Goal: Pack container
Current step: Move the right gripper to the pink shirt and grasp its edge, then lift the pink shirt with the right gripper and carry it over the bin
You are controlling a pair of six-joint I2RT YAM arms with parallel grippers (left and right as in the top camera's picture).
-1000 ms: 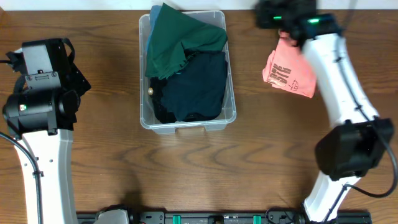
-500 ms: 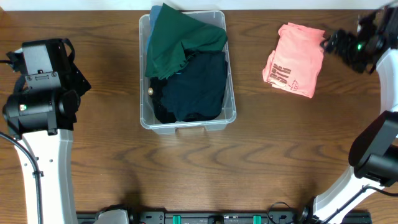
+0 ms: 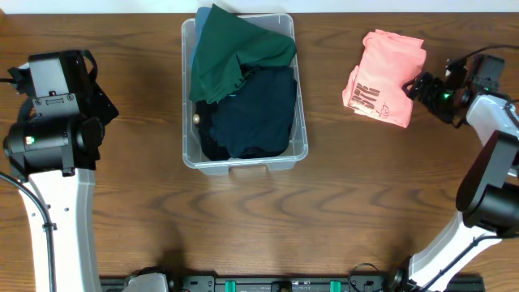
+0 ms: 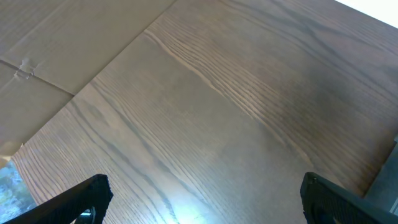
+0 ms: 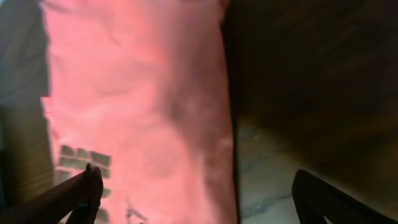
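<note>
The clear plastic container (image 3: 188, 154) stands at the top middle of the table. It holds a green cloth (image 3: 231, 49) and a dark navy cloth (image 3: 259, 113). A folded pink shirt (image 3: 381, 77) with printed marks lies on the table to its right; it also fills the right wrist view (image 5: 130, 106). My right gripper (image 3: 415, 86) is open at the shirt's right edge, its jaws spread wide over the shirt's edge and the bare wood (image 5: 193, 199). My left gripper (image 4: 202, 199) is open and empty over bare wood, far left of the container.
The left arm's body (image 3: 53, 113) stands at the left side of the table. The right arm (image 3: 486, 178) runs down the right edge. A white strip (image 3: 365, 6) borders the table's far edge. A pale board (image 4: 56, 43) lies at the upper left in the left wrist view.
The right arm swung from above the pink shirt out to the right, then came back down to the shirt's right edge. The shirt now lies uncovered. The left arm has not moved.
</note>
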